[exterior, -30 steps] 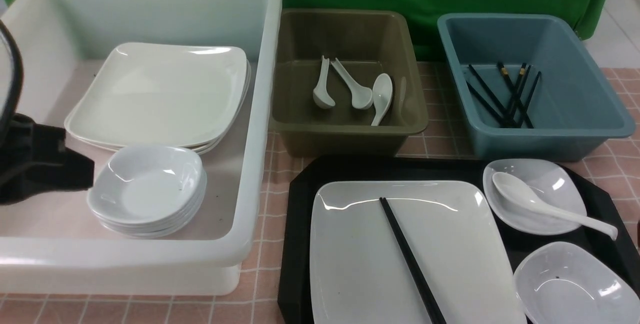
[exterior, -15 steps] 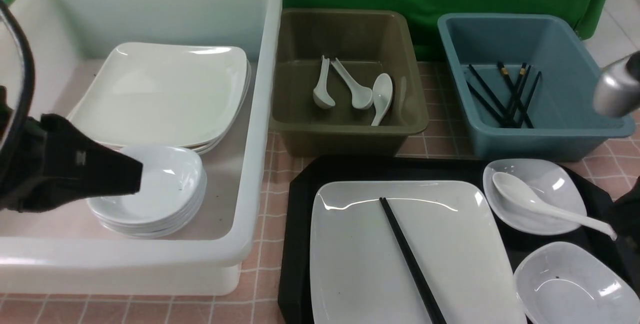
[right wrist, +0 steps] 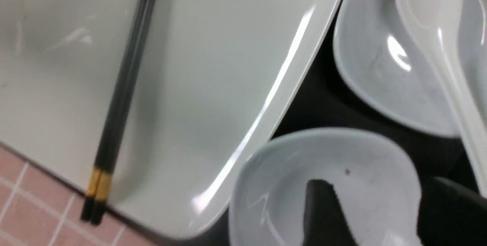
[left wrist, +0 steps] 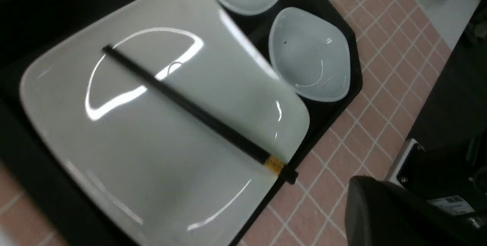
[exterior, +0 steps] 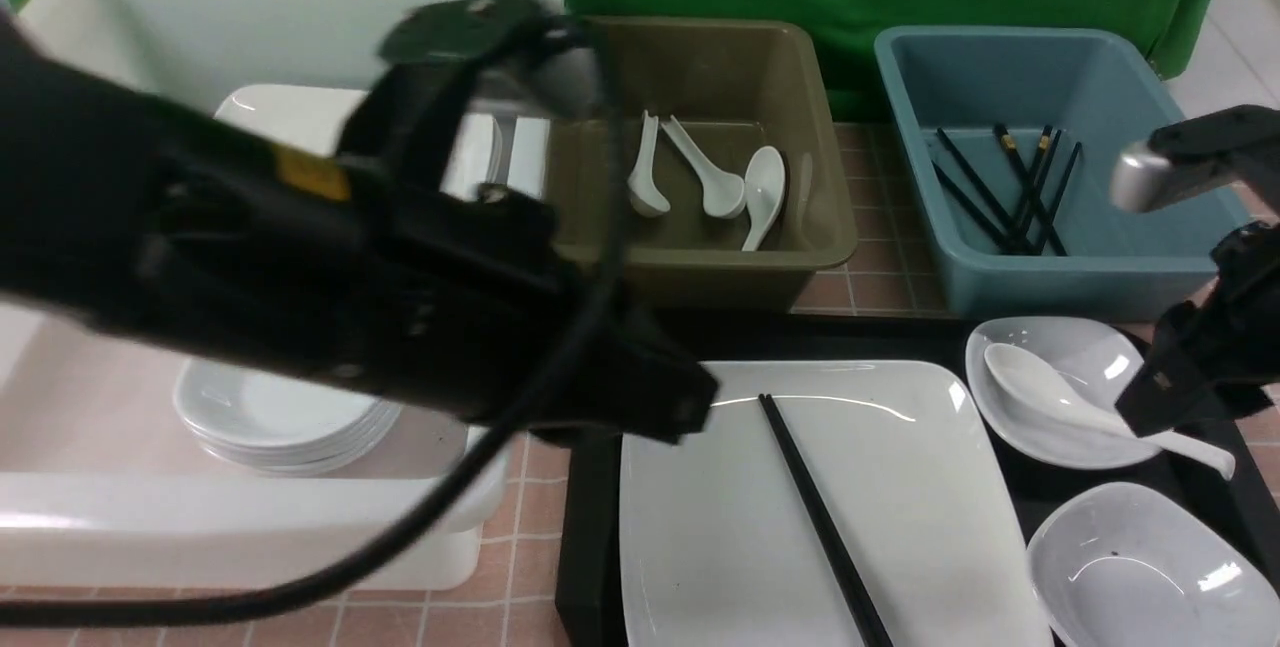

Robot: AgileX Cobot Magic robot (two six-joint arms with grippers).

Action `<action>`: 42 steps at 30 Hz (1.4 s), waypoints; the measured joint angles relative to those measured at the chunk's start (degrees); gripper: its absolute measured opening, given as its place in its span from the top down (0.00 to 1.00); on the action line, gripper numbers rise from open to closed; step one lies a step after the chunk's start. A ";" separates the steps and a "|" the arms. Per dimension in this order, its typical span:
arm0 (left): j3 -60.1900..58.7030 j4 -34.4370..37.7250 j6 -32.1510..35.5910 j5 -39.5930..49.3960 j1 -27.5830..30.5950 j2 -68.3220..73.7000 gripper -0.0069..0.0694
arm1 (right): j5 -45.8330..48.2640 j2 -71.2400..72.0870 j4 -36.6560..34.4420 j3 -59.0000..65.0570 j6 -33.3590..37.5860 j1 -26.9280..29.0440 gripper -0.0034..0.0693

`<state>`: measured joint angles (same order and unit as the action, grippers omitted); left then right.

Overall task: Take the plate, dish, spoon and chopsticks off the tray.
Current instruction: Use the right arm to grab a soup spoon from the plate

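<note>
The black tray [exterior: 590, 487] holds the large white plate [exterior: 920, 527] with the black chopsticks [exterior: 815, 517] lying across it. Right of the plate, the white spoon [exterior: 1060, 397] rests in the far small dish [exterior: 1100, 352]. A second, empty dish [exterior: 1150, 567] sits nearer. My left gripper [exterior: 680, 407] hovers at the plate's far left corner. It is closed and empty. My right gripper [exterior: 1160, 397] is open and empty above the spoon's handle. In the right wrist view its fingers [right wrist: 323, 211] frame the near dish [right wrist: 361, 154].
A white tub [exterior: 300, 517] at the left holds stacked plates and dishes. An olive tub [exterior: 700, 267] behind the tray holds spoons. A blue tub [exterior: 1100, 277] at the back right holds chopsticks. My left arm covers much of the white tub.
My left arm has swept right, from over the white tub to the tray's far left corner. My right arm has come in from the right edge to above the spoon's handle.
</note>
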<state>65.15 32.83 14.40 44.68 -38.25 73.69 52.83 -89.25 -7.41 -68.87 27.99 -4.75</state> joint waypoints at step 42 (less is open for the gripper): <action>12.64 -9.42 0.51 -10.25 0.65 16.93 0.91 | -3.94 -6.37 4.76 -0.36 2.25 -9.44 0.62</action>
<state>77.79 23.42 14.91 34.43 -37.60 90.62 48.89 -95.61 -2.65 -69.23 30.24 -14.19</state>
